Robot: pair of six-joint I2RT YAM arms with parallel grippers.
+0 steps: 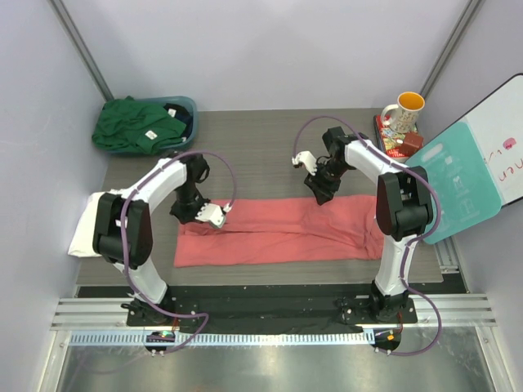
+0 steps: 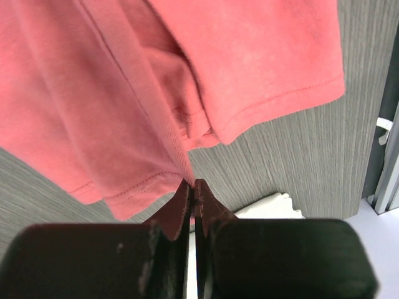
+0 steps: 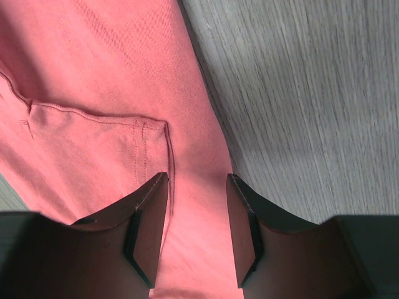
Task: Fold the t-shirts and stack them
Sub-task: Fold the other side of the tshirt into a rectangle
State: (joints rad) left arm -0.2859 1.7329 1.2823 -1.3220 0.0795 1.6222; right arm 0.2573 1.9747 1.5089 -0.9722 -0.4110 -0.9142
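Observation:
The coral-red t-shirt [image 1: 278, 233] lies as a long folded band across the middle of the table. My left gripper [image 1: 214, 215] is at its upper left edge, shut on a pinch of the red cloth [image 2: 124, 93]; its jaws [image 2: 192, 185] are closed tight. My right gripper [image 1: 319, 193] is at the shirt's upper edge with its jaws open astride the red cloth [image 3: 93, 93], its tips [image 3: 196, 187] just above a sleeve seam. The dark green t-shirt [image 1: 131, 124] is heaped on the teal tub. The white t-shirt [image 1: 84, 233] lies folded at the table's left edge and also shows in the left wrist view [image 2: 269, 205].
The teal tub [image 1: 186, 106] stands at the back left. A mug [image 1: 405, 110] sits on a red box [image 1: 399, 140] at the back right. A teal board [image 1: 458, 181] and a white board [image 1: 507, 151] lean at the right. Grey walls close in on the table.

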